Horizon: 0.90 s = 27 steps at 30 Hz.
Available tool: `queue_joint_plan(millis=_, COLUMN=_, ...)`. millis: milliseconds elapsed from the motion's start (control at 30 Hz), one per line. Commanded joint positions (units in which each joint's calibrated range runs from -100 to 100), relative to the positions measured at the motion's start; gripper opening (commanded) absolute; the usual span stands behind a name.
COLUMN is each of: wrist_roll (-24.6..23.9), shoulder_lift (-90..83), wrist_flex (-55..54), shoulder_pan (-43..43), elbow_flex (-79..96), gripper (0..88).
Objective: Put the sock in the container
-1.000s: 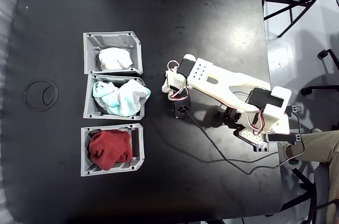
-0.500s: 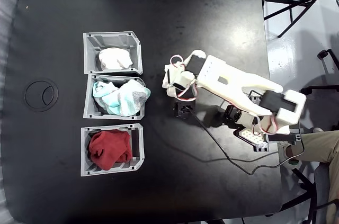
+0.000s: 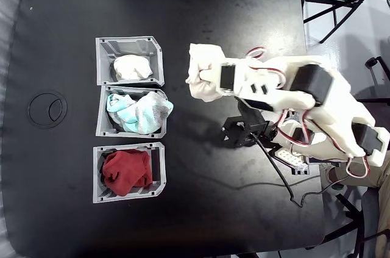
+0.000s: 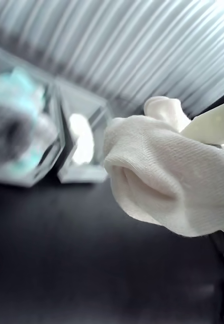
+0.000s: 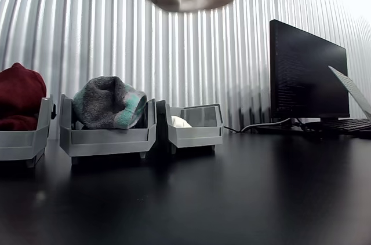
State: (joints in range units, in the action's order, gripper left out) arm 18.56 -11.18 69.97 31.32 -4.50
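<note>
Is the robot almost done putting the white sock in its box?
About halfway. The sock is already picked up, gripped in the gripper and high above the black table. Left to do: carry it over the container holding white fabric and let go.

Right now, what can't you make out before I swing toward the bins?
- Gripper jaws: wrapped by the sock in the fixed view.
- Sock's top: cut off by the other view's upper edge.
- Container contents: blurred in the wrist view.
- Red cloth: cropped at the other view's left edge.
</note>
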Motion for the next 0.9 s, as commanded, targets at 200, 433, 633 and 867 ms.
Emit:
queue_joint_plan(millis=200, wrist_roll=-0.39, shoulder_lift=3.19, wrist_flex=-16.77, shoulder_pan=0.67, elbow_flex=-1.9, gripper=1.3)
queue_joint_plan(millis=433, wrist_roll=-0.39, shoulder_lift=13.39, wrist_flex=-32.83, shoulder_pan=0.36, elbow_flex=-1.9, gripper=1.3)
queue_joint_plan(millis=633, wrist_roll=-0.39, shoulder_lift=22.34, wrist_flex=-43.5, shoulder_pan=-0.11, elbow_flex=-6.59, gripper=1.3)
queue_joint_plan(millis=867, wrist_roll=-0.45, shoulder_lift=37.65, wrist_flex=-43.67, shoulder_pan=-0.74, elbow_flex=-25.25, gripper=1.3)
